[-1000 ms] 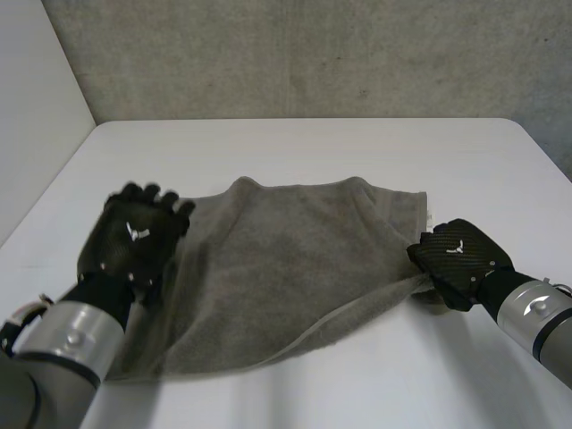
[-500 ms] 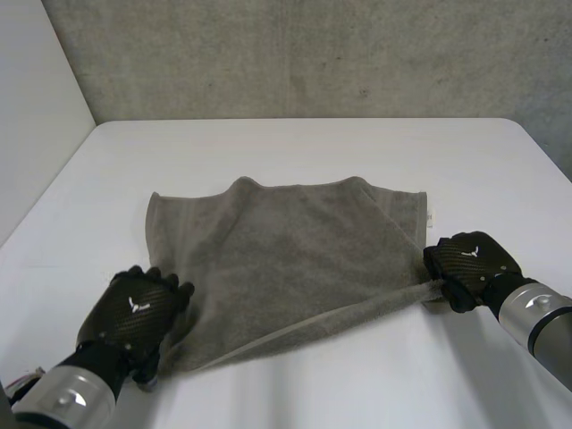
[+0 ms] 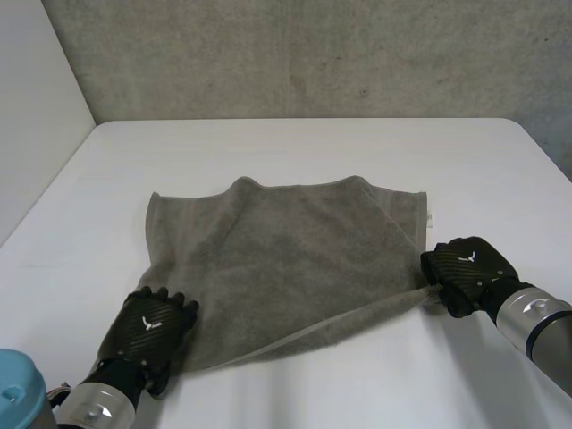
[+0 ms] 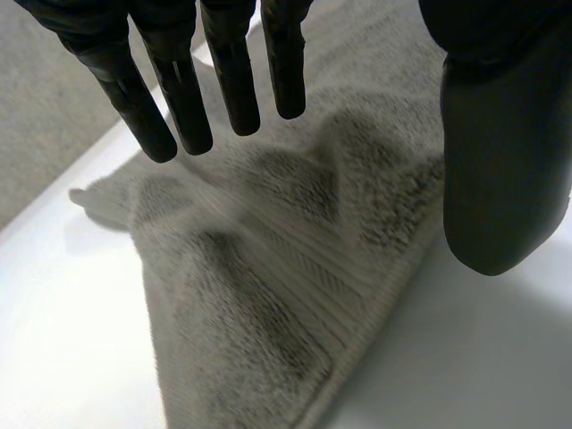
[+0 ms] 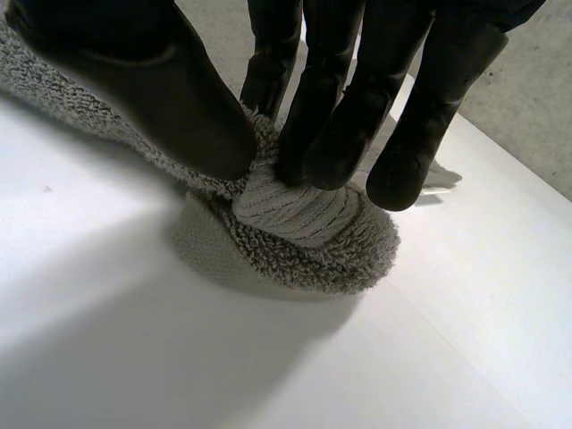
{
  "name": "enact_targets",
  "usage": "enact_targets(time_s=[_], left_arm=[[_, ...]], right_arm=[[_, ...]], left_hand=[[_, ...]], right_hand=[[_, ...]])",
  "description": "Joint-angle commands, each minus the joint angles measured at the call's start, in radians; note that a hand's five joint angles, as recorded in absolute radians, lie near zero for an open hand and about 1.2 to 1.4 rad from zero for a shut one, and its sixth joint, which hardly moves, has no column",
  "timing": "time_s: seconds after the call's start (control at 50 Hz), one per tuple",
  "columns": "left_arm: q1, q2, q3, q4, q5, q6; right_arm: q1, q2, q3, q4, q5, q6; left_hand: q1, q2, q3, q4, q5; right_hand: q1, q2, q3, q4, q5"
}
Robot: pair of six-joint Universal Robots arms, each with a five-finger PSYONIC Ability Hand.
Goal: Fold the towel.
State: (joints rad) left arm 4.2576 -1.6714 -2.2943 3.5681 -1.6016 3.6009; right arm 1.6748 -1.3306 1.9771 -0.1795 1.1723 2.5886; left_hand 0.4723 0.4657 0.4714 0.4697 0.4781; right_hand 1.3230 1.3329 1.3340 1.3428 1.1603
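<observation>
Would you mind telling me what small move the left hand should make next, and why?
Probably draw the left hand back, lower it and close its fingers and thumb on the near left corner of the towel. Its fingers are over the towel past that corner, holding nothing, while the right hand pinches the bunched near right corner, so both corners could then lift together.
</observation>
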Motion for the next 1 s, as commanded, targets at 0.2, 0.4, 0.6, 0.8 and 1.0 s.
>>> enact_targets(time_s=[0.2,0.4,0.6,0.8,1.0], left_arm=[[0.021,-0.056,0.042,0.035,-0.008,-0.005],[0.057,-0.079,0.090,0.090,-0.017,-0.005],[0.067,-0.079,0.104,0.087,-0.015,-0.005],[0.077,0.180,0.142,0.075,-0.012,-0.002],[0.074,0.464,0.344,-0.155,0.000,-0.001]], right_arm=[[-0.001,0.004,-0.001,0.000,0.001,-0.001],[-0.003,0.004,-0.001,-0.002,0.013,-0.001],[-0.004,0.001,-0.012,0.001,0.018,0.008],[-0.001,-0.228,-0.116,0.181,0.009,0.016],[-0.029,-0.473,-0.374,0.382,0.000,0.042]], left_hand=[[0.152,0.159,0.153,0.155,-0.028],[0.446,0.452,0.447,0.448,0.265],[0.924,0.931,0.925,0.927,0.744],[0.924,0.931,0.925,0.927,0.744],[0.924,0.931,0.925,0.927,0.744]], right_hand=[[0.073,0.063,0.062,0.053,0.061],[0.073,0.063,0.062,0.053,0.061],[0.073,0.063,0.062,0.053,0.061],[0.073,0.063,0.062,0.053,0.061],[0.073,0.063,0.062,0.053,0.061]])
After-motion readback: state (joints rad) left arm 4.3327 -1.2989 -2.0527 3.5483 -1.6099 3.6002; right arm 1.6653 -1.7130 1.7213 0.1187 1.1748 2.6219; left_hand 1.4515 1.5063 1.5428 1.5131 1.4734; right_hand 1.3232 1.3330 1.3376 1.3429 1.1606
